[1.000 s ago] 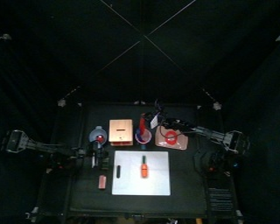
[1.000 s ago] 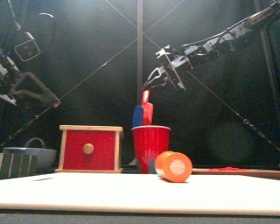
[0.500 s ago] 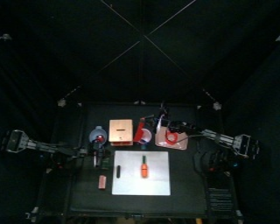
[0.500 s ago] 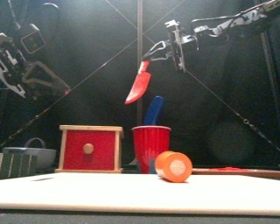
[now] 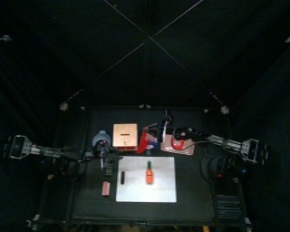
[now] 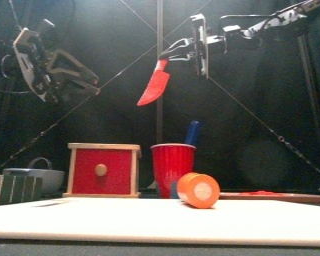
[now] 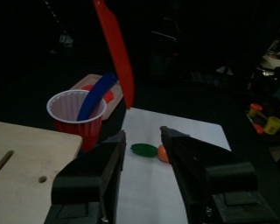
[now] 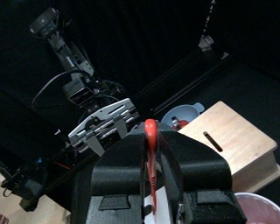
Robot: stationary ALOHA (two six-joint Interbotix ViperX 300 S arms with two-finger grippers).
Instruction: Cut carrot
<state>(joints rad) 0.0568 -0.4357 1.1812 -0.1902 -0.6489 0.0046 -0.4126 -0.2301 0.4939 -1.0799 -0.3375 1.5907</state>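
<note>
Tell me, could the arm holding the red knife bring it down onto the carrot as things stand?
Probably yes. The right tool holds the red knife high above the table, and the carrot lies uncovered on the white board, with nothing over it. The left tool hangs off to the side.

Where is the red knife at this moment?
In the front view, the red knife hangs in the air, held by the right tool, above the red cup.
</note>
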